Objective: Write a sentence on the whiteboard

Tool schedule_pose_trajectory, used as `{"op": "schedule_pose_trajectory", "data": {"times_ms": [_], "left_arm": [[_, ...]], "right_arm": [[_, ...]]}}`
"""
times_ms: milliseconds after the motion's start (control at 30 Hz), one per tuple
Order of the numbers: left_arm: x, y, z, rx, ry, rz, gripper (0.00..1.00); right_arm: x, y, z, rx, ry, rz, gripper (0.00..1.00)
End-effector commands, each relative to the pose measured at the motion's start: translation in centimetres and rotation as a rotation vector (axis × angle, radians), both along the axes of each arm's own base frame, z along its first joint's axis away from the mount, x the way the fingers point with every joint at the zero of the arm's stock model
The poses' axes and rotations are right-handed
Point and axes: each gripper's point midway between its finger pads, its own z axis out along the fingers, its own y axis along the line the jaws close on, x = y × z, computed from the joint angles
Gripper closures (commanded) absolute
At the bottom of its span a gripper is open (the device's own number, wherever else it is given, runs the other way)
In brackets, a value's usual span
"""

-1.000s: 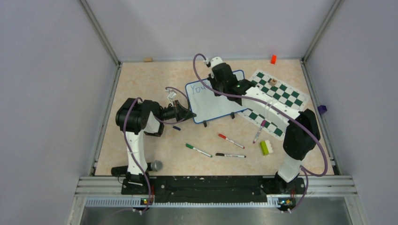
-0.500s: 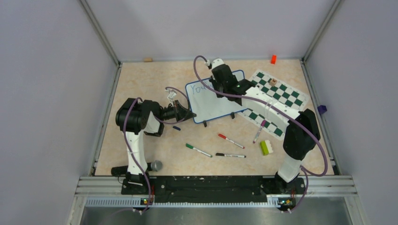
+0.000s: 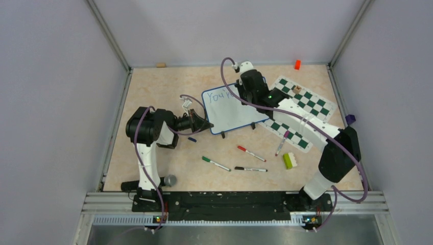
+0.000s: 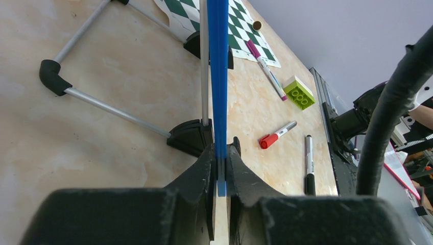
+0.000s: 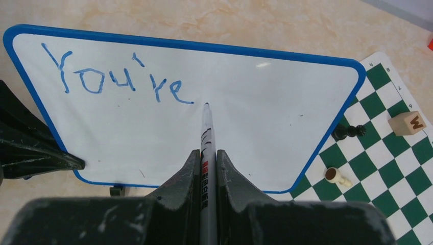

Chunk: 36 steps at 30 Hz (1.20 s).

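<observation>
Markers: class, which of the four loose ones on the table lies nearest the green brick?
The magenta marker, lying just left of the brick. The red marker, black marker and green marker all lie farther left.

Even, bright, soft light; a small glare spot on the whiteboard (image 5: pixel 264 65); nearby claw fingers (image 4: pixel 201 176) blurred.

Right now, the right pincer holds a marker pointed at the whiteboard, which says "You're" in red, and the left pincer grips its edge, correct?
Not quite. The right wrist view shows the writing "You're" is blue, not red. The rest holds: the right pincer holds a marker pointed at the whiteboard, and the left pincer grips its edge.
</observation>
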Motion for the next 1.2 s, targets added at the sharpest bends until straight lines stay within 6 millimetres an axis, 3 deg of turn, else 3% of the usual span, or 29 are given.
{"op": "schedule_pose_trajectory", "data": {"times_ms": [0,367,1167], "left_arm": [[-1.2,-0.2,1.7,-0.004,-0.121,-0.064,0.95],[-1.2,-0.2,1.7,-0.006,-0.114,-0.067,0.95],[-1.2,-0.3,1.6,-0.005,-0.111,-0.070,0.95]], "right_arm": [[0.2,-0.2,3.5,0.116,-0.103,0.002,1.00],[0.0,-1.0,4.5,0.155,-0.165,-0.011,1.00],[2.9,-1.4,2.5,0.175,-0.064,-0.032,1.00]]}}
